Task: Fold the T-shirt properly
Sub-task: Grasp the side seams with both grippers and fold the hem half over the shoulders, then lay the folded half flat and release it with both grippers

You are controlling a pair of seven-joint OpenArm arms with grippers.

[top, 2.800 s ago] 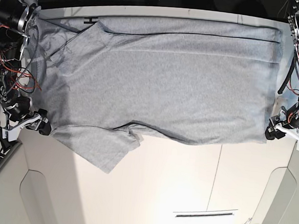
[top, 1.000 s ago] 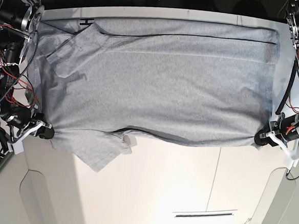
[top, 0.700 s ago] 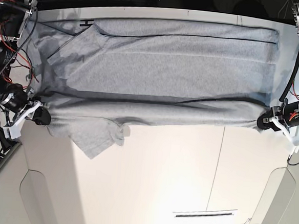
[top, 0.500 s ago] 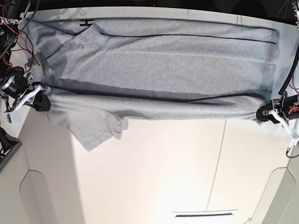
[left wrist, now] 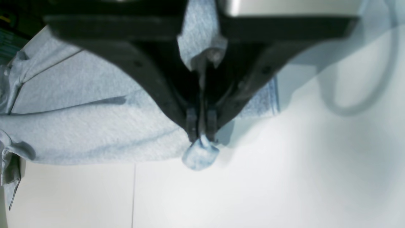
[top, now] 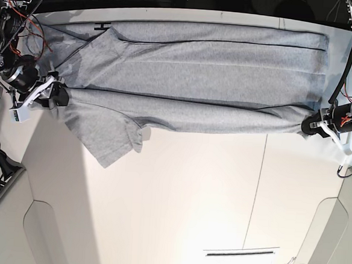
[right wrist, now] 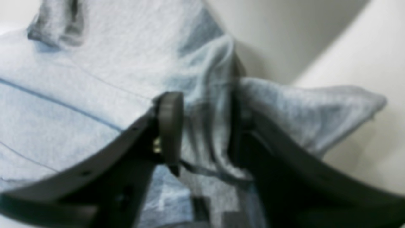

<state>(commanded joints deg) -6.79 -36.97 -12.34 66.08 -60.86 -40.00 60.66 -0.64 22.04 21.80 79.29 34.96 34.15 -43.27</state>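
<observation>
The T-shirt [top: 198, 79] lay spread across the upper part of the base view on the white table [top: 189, 199], its long axis running from left to right, with one sleeve [top: 106, 139] hanging down at the lower left of the cloth. Its near edge was lifted and stretched as a band between the two grippers. The left gripper [top: 312, 126], at the right edge of the frame, was clenched on the hem corner; in its wrist view the jaws stood pressed together with a small tuft of cloth [left wrist: 200, 155] sticking out below. The right gripper [top: 55, 93], at the left edge, was open at the shoulder side, cloth loose between its fingers [right wrist: 169, 126]. The rest of the shirt lay toward the top of the frame from both grippers, so the fold probably called for carrying the held edge that way.
</observation>
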